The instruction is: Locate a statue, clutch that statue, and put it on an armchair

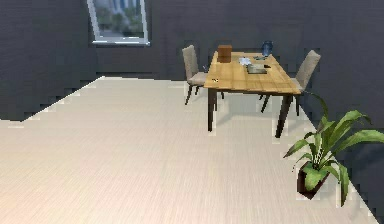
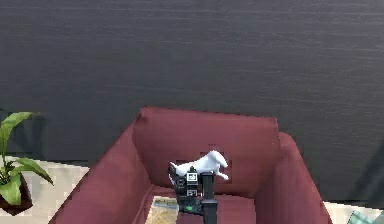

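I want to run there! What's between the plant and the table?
Bare floor lies between the plant and the table, in the forward view.

A wooden table stands on the pale floor close to the dark wall. One chair sits at the table's left side and a second chair at its right side. On the table's far end stands a brown box, with a small bluish object to the right of it and some flat pale items nearer the middle. A window is in the wall, left of the table. A potted plant stands on the floor in front of the table, to its right.
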Robot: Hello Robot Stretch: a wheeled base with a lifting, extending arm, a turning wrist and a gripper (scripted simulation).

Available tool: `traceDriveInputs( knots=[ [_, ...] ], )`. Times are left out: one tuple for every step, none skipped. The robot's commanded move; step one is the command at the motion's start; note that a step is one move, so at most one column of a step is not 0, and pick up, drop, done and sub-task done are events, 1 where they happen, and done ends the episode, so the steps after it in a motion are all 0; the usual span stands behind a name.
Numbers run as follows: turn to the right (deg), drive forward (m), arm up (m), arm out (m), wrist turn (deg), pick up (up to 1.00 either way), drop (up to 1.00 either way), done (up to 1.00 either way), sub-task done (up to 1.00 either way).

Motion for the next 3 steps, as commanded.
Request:
traceDriveInputs(
  knots=[
    [0.0,0.0,0.0,0.0,0.0,0.0,1.0,0.0,0.0],
    [0.0,0.0,0.1,0.0,0.0,0.0,0.0,0.0,0.0],
    [0.0,0.0,0.0,-0.08,0.0,0.0,0.0,0.0,0.0]
  ],
)
